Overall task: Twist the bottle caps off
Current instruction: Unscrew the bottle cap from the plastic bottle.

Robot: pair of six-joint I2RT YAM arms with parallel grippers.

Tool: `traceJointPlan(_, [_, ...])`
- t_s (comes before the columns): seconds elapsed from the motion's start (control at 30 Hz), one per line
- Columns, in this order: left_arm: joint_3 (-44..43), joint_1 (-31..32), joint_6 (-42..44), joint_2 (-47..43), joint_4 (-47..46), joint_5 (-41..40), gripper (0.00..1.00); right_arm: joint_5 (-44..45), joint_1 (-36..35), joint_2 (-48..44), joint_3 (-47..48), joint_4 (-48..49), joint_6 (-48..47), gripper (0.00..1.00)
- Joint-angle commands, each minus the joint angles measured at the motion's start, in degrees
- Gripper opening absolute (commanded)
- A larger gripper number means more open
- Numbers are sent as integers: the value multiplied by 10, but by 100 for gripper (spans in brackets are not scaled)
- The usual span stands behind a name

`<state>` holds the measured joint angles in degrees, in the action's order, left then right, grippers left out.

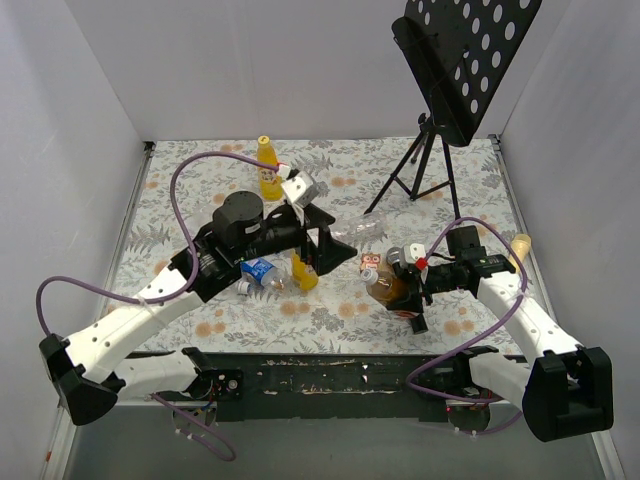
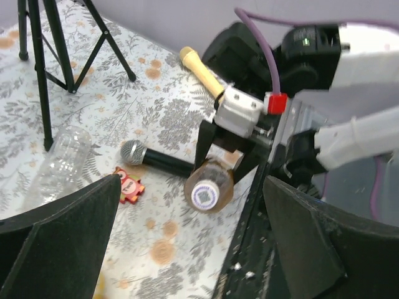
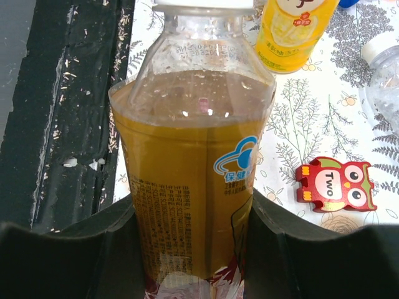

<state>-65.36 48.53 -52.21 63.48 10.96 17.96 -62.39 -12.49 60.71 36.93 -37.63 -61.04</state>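
My right gripper (image 1: 408,290) (image 3: 193,215) is shut on the squat brown bottle (image 1: 386,288) (image 3: 190,168), fingers on both sides of its body. Its white cap (image 3: 202,4) (image 2: 208,194) is on the neck and faces my left gripper. My left gripper (image 1: 335,245) (image 2: 192,185) is open and empty, a short way from the cap, its fingers (image 2: 59,233) spread wide. A yellow juice bottle (image 1: 303,270) (image 3: 295,31) stands and a blue-labelled clear bottle (image 1: 258,272) lies under my left arm. Another yellow bottle (image 1: 268,168) stands at the back. A clear bottle (image 2: 62,163) lies nearby.
A black microphone (image 2: 156,159) with a grey head and a red owl piece (image 2: 128,185) (image 3: 336,185) lie beside the brown bottle. A music stand (image 1: 440,110) rises at the back right. A yellow microphone (image 2: 202,68) lies near my right arm. The table's black front edge (image 3: 68,112) is close.
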Motion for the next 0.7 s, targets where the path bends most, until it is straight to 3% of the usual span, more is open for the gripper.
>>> traceJointPlan(0.0, [23,1,177,-28,45,69,98,-38,-3,6,9,-18,-26,1])
traceJointPlan(0.4, [18,1,247,15,56,158,98,-41,-6,14,9,-31,-45,1])
traceJointPlan(0.67, [-14,0,288,100,70,177,83,-35,-6,20,9,-32,-50,1])
